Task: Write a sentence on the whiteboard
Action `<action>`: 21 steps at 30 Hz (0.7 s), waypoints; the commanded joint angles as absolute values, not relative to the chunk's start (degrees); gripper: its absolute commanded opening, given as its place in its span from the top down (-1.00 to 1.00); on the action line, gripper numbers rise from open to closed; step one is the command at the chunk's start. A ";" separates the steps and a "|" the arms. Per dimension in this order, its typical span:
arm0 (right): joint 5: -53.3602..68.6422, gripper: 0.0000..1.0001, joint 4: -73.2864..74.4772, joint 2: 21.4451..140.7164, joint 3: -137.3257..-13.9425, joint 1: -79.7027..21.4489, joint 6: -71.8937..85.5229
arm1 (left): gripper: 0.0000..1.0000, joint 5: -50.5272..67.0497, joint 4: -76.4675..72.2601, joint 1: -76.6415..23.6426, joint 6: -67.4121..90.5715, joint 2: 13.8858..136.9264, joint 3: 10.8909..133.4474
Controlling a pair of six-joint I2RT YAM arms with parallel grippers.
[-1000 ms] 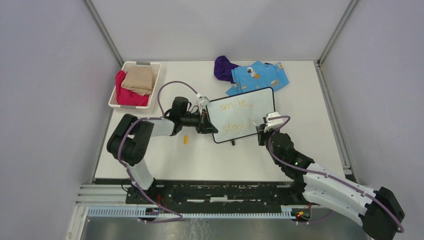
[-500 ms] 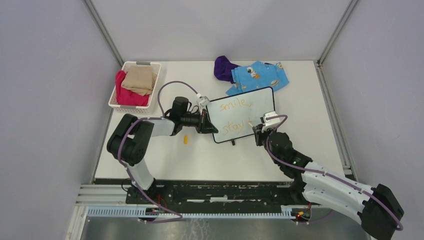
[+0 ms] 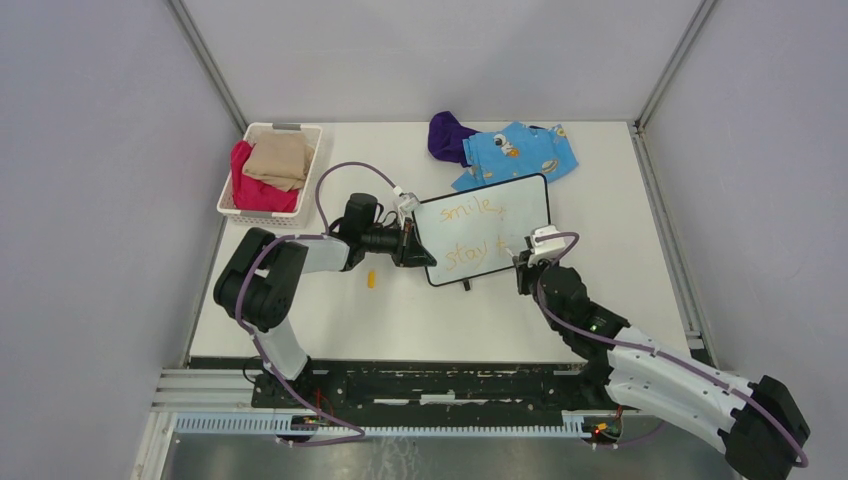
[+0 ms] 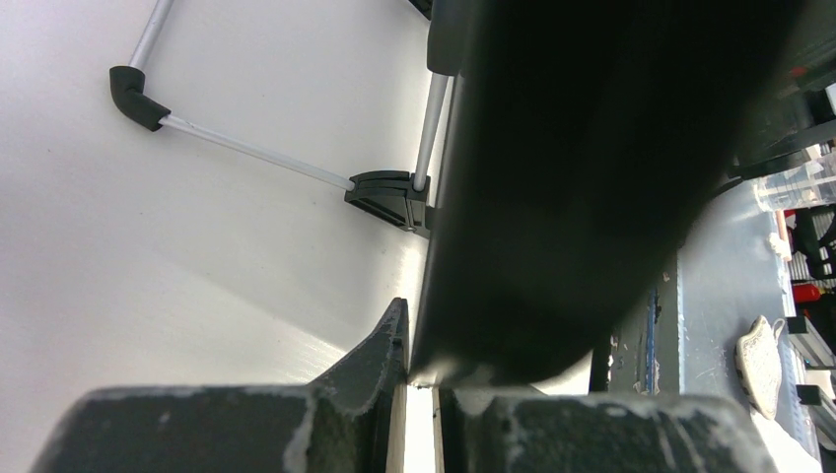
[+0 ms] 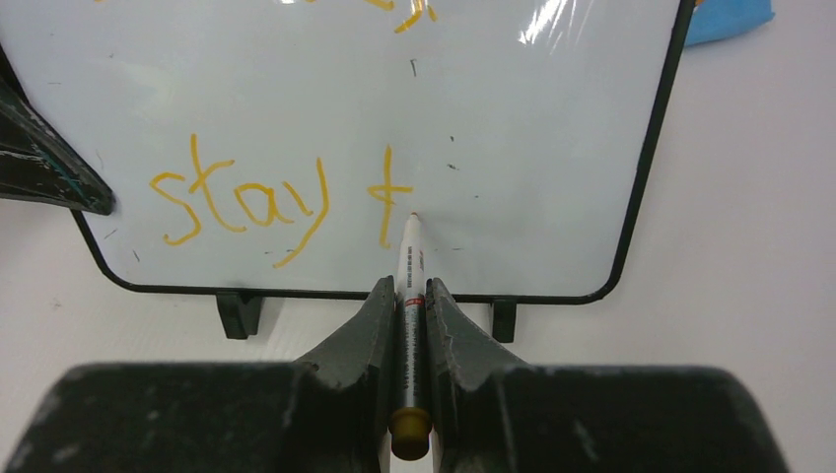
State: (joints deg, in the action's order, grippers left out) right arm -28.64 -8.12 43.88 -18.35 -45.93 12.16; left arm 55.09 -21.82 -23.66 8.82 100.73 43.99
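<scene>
The whiteboard (image 3: 520,205) stands tilted at the table's middle. The sentence (image 3: 470,211) is in orange: "smile," above "stay" and a cross-shaped stroke. In the right wrist view the whiteboard (image 5: 513,118) shows "stay" (image 5: 242,202) and that stroke (image 5: 388,192). My right gripper (image 5: 409,288) is shut on a white marker (image 5: 410,258) with an orange end; its tip touches the board just right of the stroke's lower half. It also shows in the top view (image 3: 522,262). My left gripper (image 3: 412,243) is shut on the whiteboard's left edge (image 4: 592,177), jaws pinching it (image 4: 422,370).
A white basket (image 3: 226,196) with red and beige cloths stands at the back left. A blue patterned cloth (image 3: 520,152) and a purple cloth (image 3: 448,135) lie behind the board. A small orange cap (image 3: 371,280) lies on the table left of the board.
My right gripper moved left with the marker, then back right. The single stroke after "stay" now has a cross bar. The left arm has not moved.
</scene>
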 commanded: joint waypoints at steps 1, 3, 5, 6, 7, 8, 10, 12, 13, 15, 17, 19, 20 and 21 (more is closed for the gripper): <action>-32.15 1.00 -6.39 42.27 -17.97 -45.38 12.32 | 0.96 48.91 -15.99 -24.85 5.19 103.18 43.62; -31.91 1.00 -6.24 41.98 -18.26 -45.35 12.25 | 0.96 48.95 -16.00 -24.87 5.20 103.16 43.54; -30.69 1.00 -7.27 40.66 -17.98 -45.35 11.83 | 0.96 48.92 -15.85 -24.88 5.10 103.27 43.62; -30.15 1.00 -8.37 39.71 -17.64 -45.34 11.50 | 0.96 48.87 -15.75 -24.87 5.04 103.27 43.62; -29.97 1.00 -9.27 38.95 -17.53 -45.39 11.35 | 0.96 48.87 -15.73 -24.92 5.04 103.32 43.62; -30.16 1.00 -9.63 38.53 -17.74 -45.31 10.93 | 0.96 48.87 -15.73 -24.94 5.07 103.28 43.61; -30.90 1.00 -9.43 38.90 -18.82 -45.31 10.34 | 0.96 48.87 -15.73 -24.99 5.01 103.36 43.66; -31.03 1.00 -9.77 39.60 -19.81 -45.25 9.88 | 0.96 48.83 -15.69 -24.96 5.01 103.36 43.68; -30.91 1.00 -10.13 39.97 -20.24 -45.15 9.70 | 0.96 48.85 -15.65 -24.91 4.94 103.32 43.68; -30.92 1.00 -10.90 40.96 -20.95 -45.04 9.55 | 0.96 48.86 -15.64 -24.89 4.93 103.25 43.68; -30.80 1.00 -11.40 42.10 -21.56 -44.84 9.47 | 0.96 48.86 -15.64 -24.91 4.99 103.26 43.68; -30.50 1.00 -11.98 43.08 -21.88 -44.69 9.41 | 0.96 48.82 -15.64 -24.96 4.95 103.18 43.73; -30.38 1.00 -12.30 43.45 -21.88 -44.54 9.48 | 0.96 48.82 -15.62 -24.98 4.93 103.18 43.70; -30.33 1.00 -12.68 43.78 -21.74 -44.49 9.49 | 0.96 48.90 -15.64 -25.01 5.00 103.18 43.68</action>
